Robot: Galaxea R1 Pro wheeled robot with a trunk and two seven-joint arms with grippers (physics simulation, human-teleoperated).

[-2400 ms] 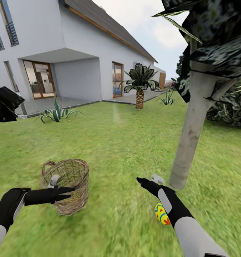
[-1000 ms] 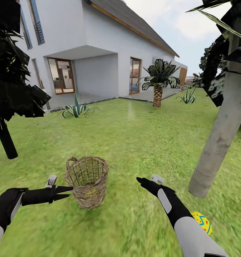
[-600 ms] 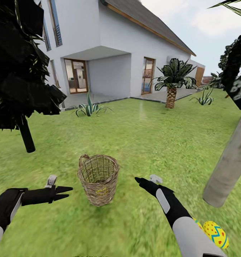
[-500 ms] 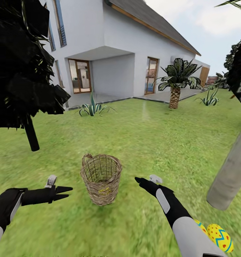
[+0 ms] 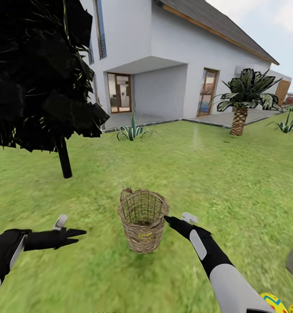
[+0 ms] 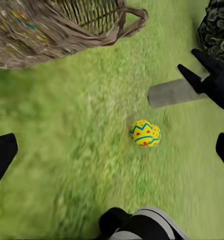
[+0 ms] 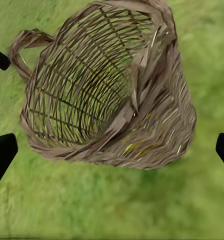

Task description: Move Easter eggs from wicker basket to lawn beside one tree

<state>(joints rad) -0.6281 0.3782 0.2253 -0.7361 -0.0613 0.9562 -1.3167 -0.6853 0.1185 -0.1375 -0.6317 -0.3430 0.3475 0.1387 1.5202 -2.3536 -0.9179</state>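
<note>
- Wicker basket [image 5: 143,226] is standing upright on the lawn [image 5: 207,165], dead ahead at 12 o'clock from where I'm driving.
- My right gripper [image 5: 174,220] is right up at the basket rim on its 3 o'clock side, jaws spread wide, nothing in them.
- Left gripper [image 5: 74,235] hangs off at the basket's 9 o'clock, well apart from it, jaws open and empty too.
- I can see yellow flecks [image 5: 145,236] low on the weave, but no egg inside the basket.
- Two Easter eggs [image 6: 145,133] lie touching each other on the grass, near the base of the grey tree trunk [image 6: 172,93].
- Black-trunked tree [image 5: 64,157] at about 10 o'clock, white house [image 5: 185,65] behind.
</note>
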